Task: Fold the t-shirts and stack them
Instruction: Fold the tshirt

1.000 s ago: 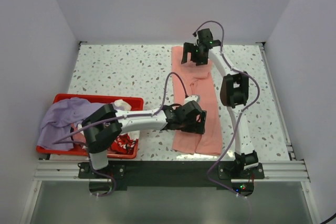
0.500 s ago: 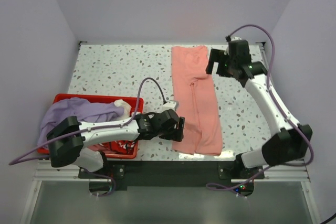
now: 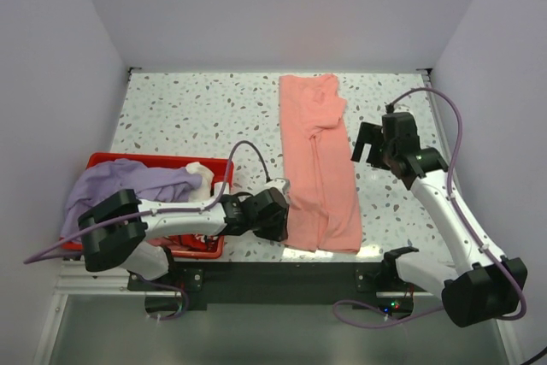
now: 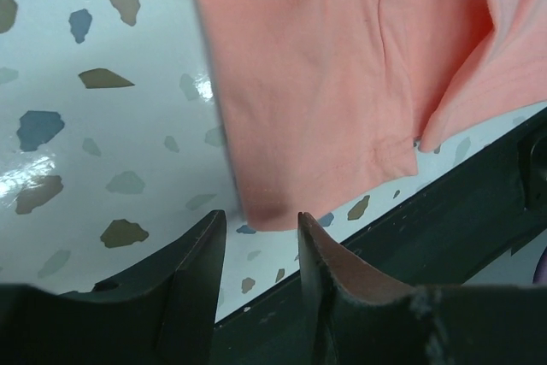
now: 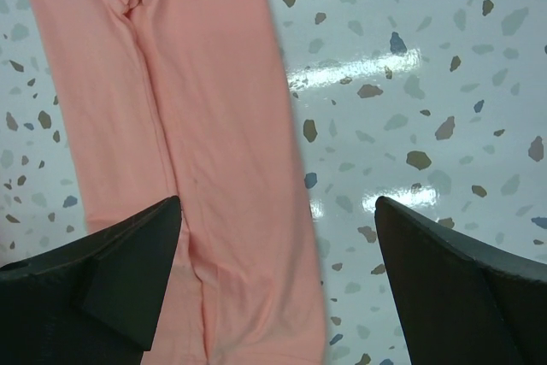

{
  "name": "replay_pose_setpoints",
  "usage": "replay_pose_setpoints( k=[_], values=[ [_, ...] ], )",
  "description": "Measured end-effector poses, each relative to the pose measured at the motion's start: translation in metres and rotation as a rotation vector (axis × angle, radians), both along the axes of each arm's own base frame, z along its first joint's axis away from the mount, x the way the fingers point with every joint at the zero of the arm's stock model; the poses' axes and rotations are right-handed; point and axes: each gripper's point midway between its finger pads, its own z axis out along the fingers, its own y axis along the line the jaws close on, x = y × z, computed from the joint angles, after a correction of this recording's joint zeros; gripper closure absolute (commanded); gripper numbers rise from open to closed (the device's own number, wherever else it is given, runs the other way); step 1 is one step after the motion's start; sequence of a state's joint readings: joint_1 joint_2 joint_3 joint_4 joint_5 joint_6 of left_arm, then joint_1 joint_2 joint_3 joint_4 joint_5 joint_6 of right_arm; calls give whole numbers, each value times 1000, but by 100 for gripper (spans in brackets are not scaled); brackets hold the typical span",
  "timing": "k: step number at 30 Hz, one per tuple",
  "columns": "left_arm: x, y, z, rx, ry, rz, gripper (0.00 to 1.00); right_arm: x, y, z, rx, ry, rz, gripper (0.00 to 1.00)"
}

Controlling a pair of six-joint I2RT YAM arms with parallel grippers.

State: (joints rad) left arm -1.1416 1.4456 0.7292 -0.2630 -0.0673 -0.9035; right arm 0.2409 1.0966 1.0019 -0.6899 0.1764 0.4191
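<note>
Salmon-pink t-shirt (image 3: 318, 160) lies flat on my terrazzo table (image 3: 197, 117) as a long narrow strip, folded lengthwise, running from the far edge down to near the front edge, a little right of the middle. Its far end is rumpled.

My left gripper (image 3: 285, 218) sits low at the strip's near left corner. In the left wrist view the jaws stand narrow, with a slim gap between them. The corner of the hem reaches right to the mouth of that gap, but bare table shows between the fingers (image 4: 201, 254) lower down. I cannot tell whether either pad touches the cloth.

My right gripper (image 3: 369, 144) hangs above the table just beside the shirt's right edge, about halfway along it. Its jaws are spread wide and hold nothing. From the right wrist view that edge runs down between the two fingers.

A red plastic crate (image 3: 162, 160) stands at the near left of the table. The lavender-purple t-shirt (image 3: 120, 190) is draped over its left side, and the white t-shirt with red print (image 3: 201, 232) lies bunched inside
</note>
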Motion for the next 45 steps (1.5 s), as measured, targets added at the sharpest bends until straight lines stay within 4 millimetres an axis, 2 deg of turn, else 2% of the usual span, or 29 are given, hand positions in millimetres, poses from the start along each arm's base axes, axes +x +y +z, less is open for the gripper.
replay_pose_setpoints(
  k=[9,11,13,15,21,24,26,31,39,42,45],
  values=[
    [-15,-12,-16,14,40,-53,59,-9,-7,-18,-39,41,2,1],
    [-17,-15,-17,14,45,-58,66,-10,-7,-20,-45,47,7,1],
    [-18,-19,-19,14,51,-56,81,-10,-7,-21,-49,53,10,1],
    [-19,-21,-21,19,59,-51,100,-11,-8,-22,-52,56,13,1],
    [-18,-17,-22,50,57,-15,100,-16,-7,-27,-48,68,23,1],
    [-18,-5,-20,79,57,25,100,-23,0,-32,-19,92,61,1],
    [-20,7,-20,95,59,53,100,-31,12,-38,30,115,116,1],
    [-30,35,-21,123,88,105,100,-65,41,-60,127,205,247,1],
    [-39,44,-12,95,105,148,100,-148,97,-88,163,393,476,1],
    [-41,43,-8,82,100,149,100,-176,105,-95,148,460,517,4],
    [-44,41,-7,81,98,141,100,-194,101,-101,156,491,503,9]
  ],
)
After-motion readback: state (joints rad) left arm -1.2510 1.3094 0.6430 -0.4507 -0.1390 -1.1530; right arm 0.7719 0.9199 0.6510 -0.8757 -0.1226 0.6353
